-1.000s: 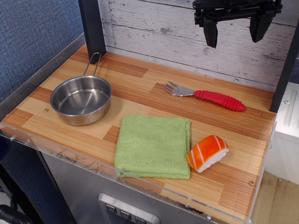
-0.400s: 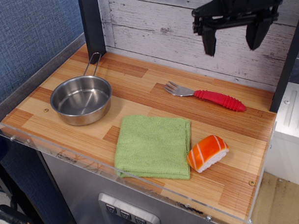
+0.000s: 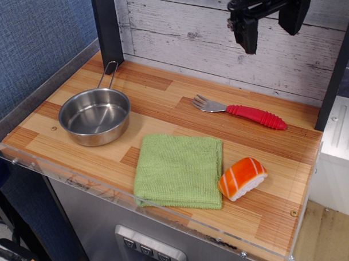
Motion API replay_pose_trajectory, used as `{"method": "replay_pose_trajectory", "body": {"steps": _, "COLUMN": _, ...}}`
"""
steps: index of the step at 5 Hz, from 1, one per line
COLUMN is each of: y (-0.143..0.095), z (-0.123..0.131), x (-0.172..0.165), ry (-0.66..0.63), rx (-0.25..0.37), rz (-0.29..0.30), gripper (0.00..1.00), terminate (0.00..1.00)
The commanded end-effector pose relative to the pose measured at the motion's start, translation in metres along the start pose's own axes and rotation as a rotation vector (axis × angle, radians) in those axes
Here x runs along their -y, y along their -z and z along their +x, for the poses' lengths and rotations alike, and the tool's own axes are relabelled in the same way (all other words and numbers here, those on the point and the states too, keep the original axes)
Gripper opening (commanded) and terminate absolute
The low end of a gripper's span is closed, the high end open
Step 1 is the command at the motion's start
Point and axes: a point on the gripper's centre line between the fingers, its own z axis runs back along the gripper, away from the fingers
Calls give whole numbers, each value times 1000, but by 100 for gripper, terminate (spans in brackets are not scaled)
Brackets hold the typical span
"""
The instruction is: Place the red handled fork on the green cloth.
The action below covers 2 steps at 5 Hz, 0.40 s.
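Red handled fork (image 3: pixel 242 110) lies on the wooden table (image 3: pixel 162 96), behind the green cloth (image 3: pixel 180 171), well below the gripper (image 3: pixel 268 21), its jaws apart and empty.

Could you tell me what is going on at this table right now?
Nothing is being handled yet. The gripper hangs open high above the back of the table, holding nothing. The red handled fork lies flat on the wood, tines pointing left, apart from the green cloth in front of it. A steel pan sits to the left and a toy salmon sushi touches the cloth's right edge.
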Motion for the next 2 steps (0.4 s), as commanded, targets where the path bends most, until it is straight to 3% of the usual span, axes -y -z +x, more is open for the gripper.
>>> {"method": "replay_pose_trajectory", "body": {"steps": 1, "y": -9, "z": 2, "x": 2, "ry": -538, "rx": -45, "rz": -31, "gripper": 100, "terminate": 0}}
{"method": "replay_pose_trajectory", "body": {"steps": 2, "y": -4, "z": -2, "x": 1, "ry": -768, "rx": -126, "rz": -32, "gripper": 100, "terminate": 0}}
